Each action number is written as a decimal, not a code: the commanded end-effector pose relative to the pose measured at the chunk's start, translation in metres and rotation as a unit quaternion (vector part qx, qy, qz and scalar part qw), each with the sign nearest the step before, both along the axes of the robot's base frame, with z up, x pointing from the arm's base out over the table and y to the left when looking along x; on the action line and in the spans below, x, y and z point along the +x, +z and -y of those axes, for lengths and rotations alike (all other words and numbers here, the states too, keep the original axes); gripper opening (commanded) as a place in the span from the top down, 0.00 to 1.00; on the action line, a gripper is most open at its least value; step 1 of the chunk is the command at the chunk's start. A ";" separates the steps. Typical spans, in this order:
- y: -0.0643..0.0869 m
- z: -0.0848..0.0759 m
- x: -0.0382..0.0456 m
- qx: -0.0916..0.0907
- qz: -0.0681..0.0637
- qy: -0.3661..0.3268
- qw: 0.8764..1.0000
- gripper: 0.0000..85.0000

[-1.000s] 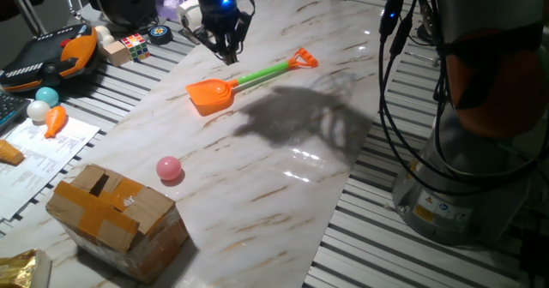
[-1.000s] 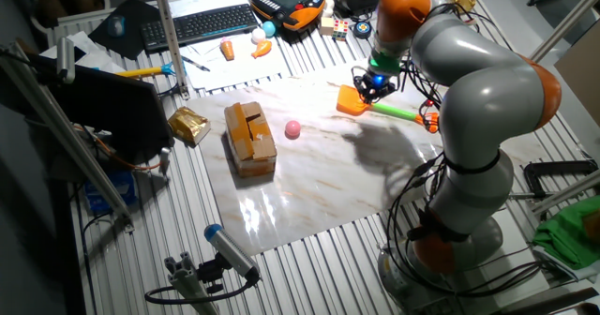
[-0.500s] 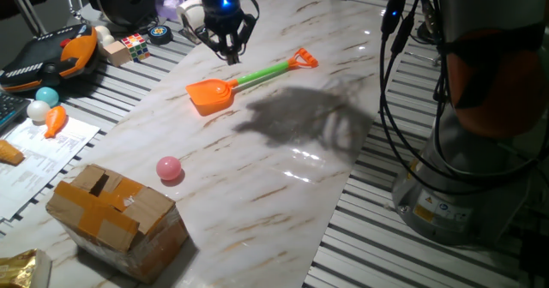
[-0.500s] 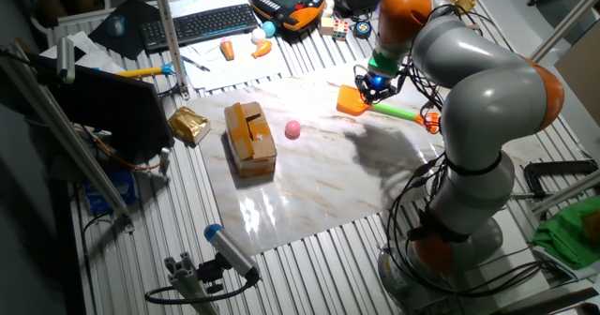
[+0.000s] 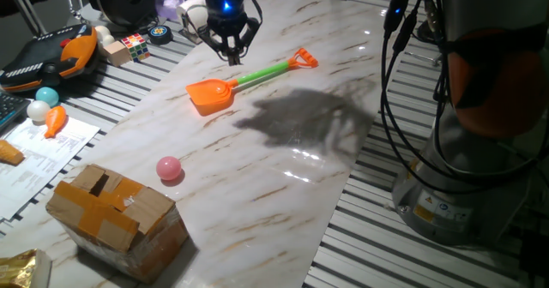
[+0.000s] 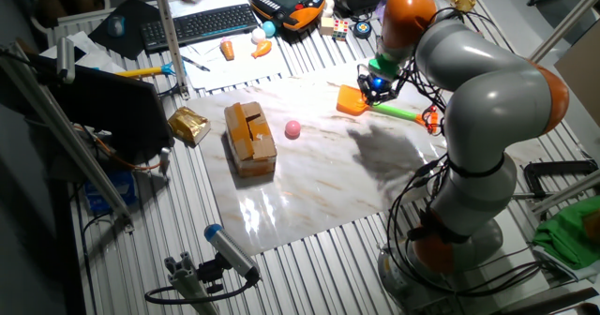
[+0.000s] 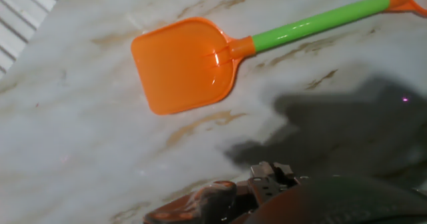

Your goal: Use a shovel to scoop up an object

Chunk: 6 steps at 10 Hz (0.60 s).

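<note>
— Bright overhead light, even across both fixed views; glare streaks on the marble slab [image 5: 283, 151] toward 5 o'clock of the shovel [image 5: 244, 81].

— Broad soft shadow at 4 o'clock of the shovel, cast by the arm [image 6: 469, 81].

— Hand view dimmer, slightly soft; dark shadow at 4 o'clock, blurred gripper body along the bottom edge.

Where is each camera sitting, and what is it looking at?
One fixed view: raised at the table's edge, looking down across the marble top at the shovel, pink ball and cardboard box; the gripper and the arm's base show.
The other fixed view: high up, looking down on the whole table; the whole arm shows.
Hand view: on the hand, looking down at the shovel's blade; only a dark bit of the hand shows.
All three share the shovel.
</note>
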<state>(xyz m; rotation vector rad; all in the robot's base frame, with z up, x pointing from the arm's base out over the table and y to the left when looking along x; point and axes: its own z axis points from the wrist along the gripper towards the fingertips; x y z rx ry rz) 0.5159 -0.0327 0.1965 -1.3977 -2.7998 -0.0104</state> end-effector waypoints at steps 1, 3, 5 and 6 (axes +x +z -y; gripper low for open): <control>-0.002 0.001 0.0011 -0.005 0.002 -0.088 0.996 0.99; -0.005 0.004 -0.0002 0.003 -0.002 -0.104 0.995 0.99; -0.007 0.005 0.0003 0.009 -0.007 -0.131 0.991 0.99; -0.008 0.005 0.0008 0.010 -0.007 -0.141 0.990 0.99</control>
